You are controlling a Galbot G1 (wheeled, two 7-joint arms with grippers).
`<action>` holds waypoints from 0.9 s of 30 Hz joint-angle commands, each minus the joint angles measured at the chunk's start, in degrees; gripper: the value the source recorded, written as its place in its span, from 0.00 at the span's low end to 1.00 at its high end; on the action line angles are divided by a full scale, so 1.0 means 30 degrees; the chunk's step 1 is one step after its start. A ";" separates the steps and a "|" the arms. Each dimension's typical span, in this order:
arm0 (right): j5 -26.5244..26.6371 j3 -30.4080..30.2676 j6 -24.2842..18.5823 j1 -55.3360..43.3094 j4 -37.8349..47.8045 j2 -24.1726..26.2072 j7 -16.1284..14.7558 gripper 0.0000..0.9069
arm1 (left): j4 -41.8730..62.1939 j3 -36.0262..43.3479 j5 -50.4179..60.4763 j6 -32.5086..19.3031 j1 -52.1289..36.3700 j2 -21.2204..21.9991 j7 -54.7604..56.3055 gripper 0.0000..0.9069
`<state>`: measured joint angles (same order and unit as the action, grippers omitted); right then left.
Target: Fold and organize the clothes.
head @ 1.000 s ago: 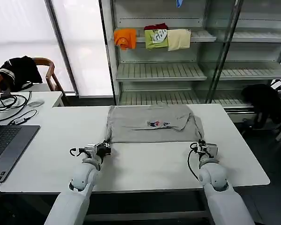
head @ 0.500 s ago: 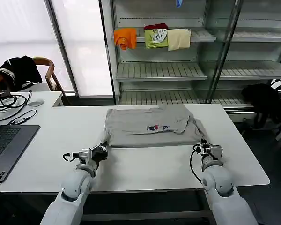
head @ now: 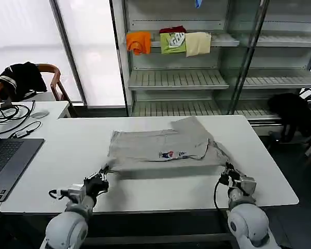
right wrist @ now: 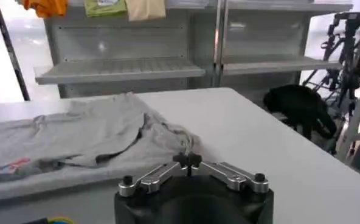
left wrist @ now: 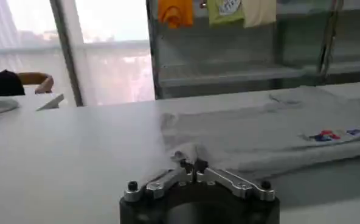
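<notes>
A grey-taupe shirt [head: 163,145] with a small red and blue chest print lies stretched across the middle of the white table [head: 62,145]. Its near edge hangs lifted between my two grippers. My left gripper [head: 100,177] is shut on the shirt's near left corner [left wrist: 183,152], close to the table's front edge. My right gripper [head: 229,174] is shut on the near right corner [right wrist: 183,145]. In the left wrist view my left gripper [left wrist: 193,164] pinches a bunched tip of cloth. My right gripper [right wrist: 187,160] pinches a thin fold in the right wrist view.
A laptop [head: 8,161], cables and a mouse [head: 39,114] sit at the table's left end. Behind the table stand metal shelves [head: 197,78] holding orange, green and cream garments [head: 171,41]. A chair with a black garment [head: 20,78] stands at the back left.
Both grippers have pulled back toward the table's front edge, dragging the shirt nearer. The shirt's near edge has lifted and its back part still lies flat.
</notes>
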<state>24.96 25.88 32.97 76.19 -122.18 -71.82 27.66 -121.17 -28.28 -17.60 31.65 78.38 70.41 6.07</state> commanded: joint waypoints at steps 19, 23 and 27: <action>-0.1764 -0.0617 -0.1045 0.5185 -0.2124 -0.0579 0.0463 1.00 | -0.1496 -0.1441 0.1438 -0.1888 0.5342 0.0924 -0.0410 0.14; -0.1944 -0.0723 -0.1255 0.5491 -0.2397 -0.0644 0.0617 1.00 | -0.1770 -0.1437 0.1441 -0.1835 0.5183 0.0937 -0.0389 1.00; -0.1943 -0.0665 -0.1521 0.5976 -0.3170 -0.0574 0.0810 1.00 | -0.2554 -0.1325 0.1364 -0.1527 0.5204 0.1007 -0.0344 1.00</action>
<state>19.68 24.17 29.16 91.58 -129.21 -73.41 29.79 -126.16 -32.26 -13.65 26.92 92.89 73.08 4.95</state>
